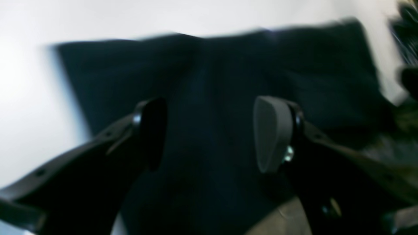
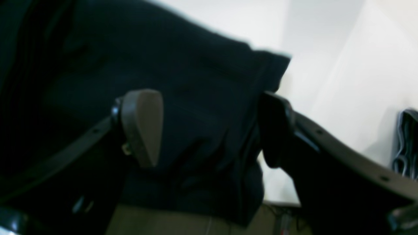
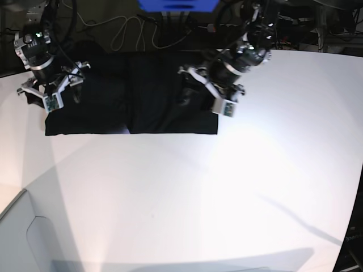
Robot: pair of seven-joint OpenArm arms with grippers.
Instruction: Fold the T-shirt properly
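Note:
The black T-shirt [image 3: 147, 96] lies as a wide flat rectangle at the back of the white table [image 3: 227, 187], plain side up, with a fold line down its middle. My left gripper [image 3: 209, 90] hovers over the shirt's right end, open, and the left wrist view shows only dark cloth [image 1: 209, 71] below its spread fingers [image 1: 272, 130]. My right gripper [image 3: 54, 85] hangs over the shirt's left end, also open. In the right wrist view nothing sits between its pads [image 2: 143, 124], and the shirt's hemmed corner [image 2: 196, 65] lies beneath them.
Cables [image 3: 130, 28] and a blue object [image 3: 178, 4] sit behind the table's back edge, close to the shirt. A pale plastic object stands at the table's front left corner [image 3: 25, 192].

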